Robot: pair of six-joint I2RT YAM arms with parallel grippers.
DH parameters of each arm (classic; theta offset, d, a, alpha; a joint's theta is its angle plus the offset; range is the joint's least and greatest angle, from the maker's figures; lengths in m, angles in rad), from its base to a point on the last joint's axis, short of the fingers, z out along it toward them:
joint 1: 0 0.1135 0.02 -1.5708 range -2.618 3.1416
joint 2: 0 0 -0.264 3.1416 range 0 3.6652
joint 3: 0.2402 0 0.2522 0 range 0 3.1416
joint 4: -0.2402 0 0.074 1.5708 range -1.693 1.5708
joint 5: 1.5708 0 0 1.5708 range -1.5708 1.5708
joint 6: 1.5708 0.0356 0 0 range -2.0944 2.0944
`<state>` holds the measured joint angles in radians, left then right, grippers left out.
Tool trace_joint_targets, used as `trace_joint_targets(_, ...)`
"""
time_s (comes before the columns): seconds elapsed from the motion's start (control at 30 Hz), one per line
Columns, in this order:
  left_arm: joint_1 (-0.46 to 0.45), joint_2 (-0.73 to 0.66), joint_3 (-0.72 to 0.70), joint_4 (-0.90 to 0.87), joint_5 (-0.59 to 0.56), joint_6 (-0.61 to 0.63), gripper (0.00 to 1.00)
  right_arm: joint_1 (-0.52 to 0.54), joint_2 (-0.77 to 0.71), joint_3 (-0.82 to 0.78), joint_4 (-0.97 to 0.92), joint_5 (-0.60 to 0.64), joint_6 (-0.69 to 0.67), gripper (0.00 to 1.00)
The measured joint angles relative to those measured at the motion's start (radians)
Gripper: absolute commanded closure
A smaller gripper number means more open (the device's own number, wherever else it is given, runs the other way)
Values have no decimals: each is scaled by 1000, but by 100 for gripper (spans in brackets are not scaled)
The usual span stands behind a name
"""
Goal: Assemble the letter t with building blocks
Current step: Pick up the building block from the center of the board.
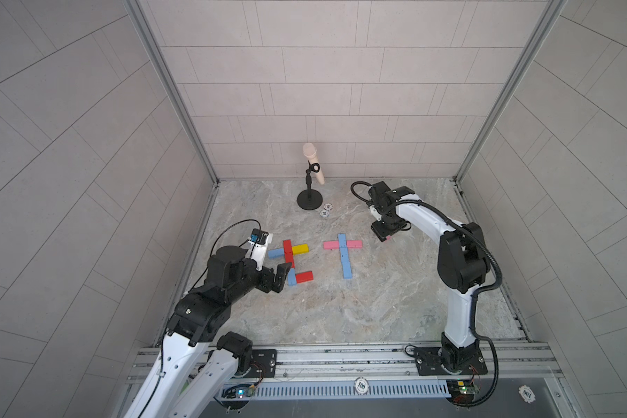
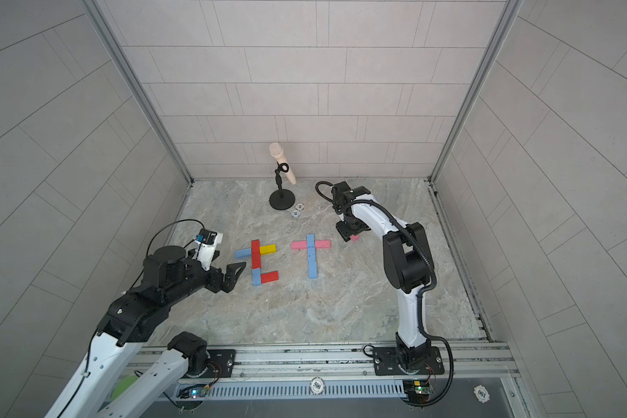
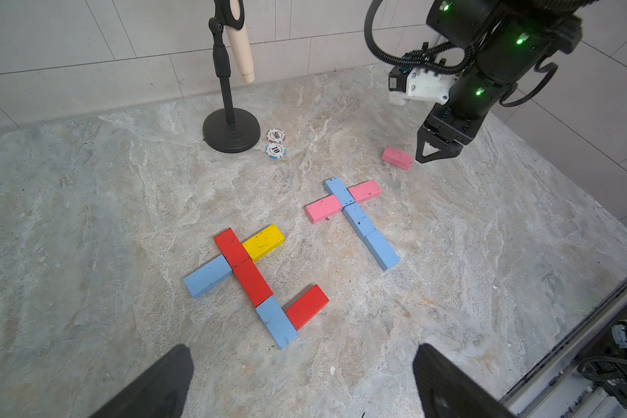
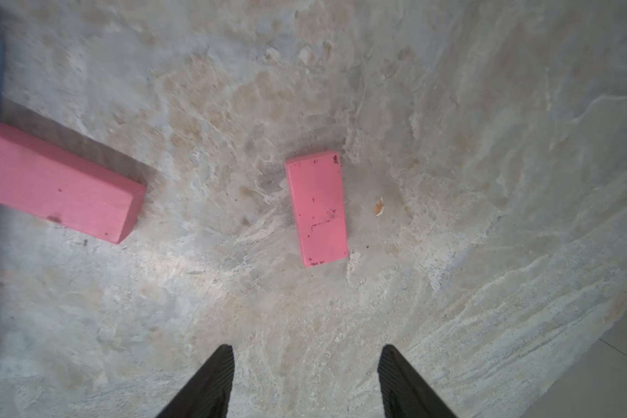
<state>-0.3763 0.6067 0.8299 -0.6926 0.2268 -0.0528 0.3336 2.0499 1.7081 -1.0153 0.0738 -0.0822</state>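
Note:
Two figures of building blocks lie flat on the stone floor. One has a red stem (image 1: 288,251) with a yellow, two light blue and another red block (image 3: 306,307) joined to it. The other is a cross with a light blue stem (image 1: 344,258) and pink arms (image 3: 341,202). A loose pink block (image 4: 317,209) lies apart to the right of the cross, also seen from above (image 1: 387,238). My right gripper (image 4: 306,349) hovers just beside it, open and empty. My left gripper (image 3: 303,349) is open wide, high, left of the red figure (image 2: 256,253).
A black microphone stand (image 1: 310,199) holding a beige microphone stands at the back, with two white poker chips (image 1: 325,210) beside its base. Two more chips (image 1: 361,385) lie on the front rail. Tiled walls close in three sides.

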Motion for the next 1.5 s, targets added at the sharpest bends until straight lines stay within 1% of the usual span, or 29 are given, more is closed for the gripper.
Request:
trace_joint_targets(0.13, 0, 6, 0, -10, 0, 0, 0, -38, 73, 53, 2, -18, -43, 38)
trace_joint_targets(0.27, 0, 10, 0, -19, -3, 1, 0, -64, 117, 108, -1, -34, -67, 39)
trace_joint_targets(0.47, 0, 29, 2, -21, -5, 1, 0, -69, 174, 189, -2, -64, -75, 39)
trace_joint_targets(1.03, 0, 50, 17, -24, -8, 1, 0, -68, 253, 226, -13, -93, -69, 42)
trace_joint_targets(1.1, 0, 50, 18, -24, -8, 1, 0, -70, 256, 227, -13, -93, -66, 46)
trace_joint_targets(1.3, 0, 54, 20, -24, -8, 1, 0, -73, 262, 227, -15, -102, -52, 62)
trace_joint_targets(1.37, 0, 55, 20, -24, -8, 1, 0, -75, 262, 227, -20, -109, -52, 69)
trace_joint_targets(1.5, 0, 55, 20, -24, -8, 1, 0, -77, 262, 229, -26, -114, -53, 76)
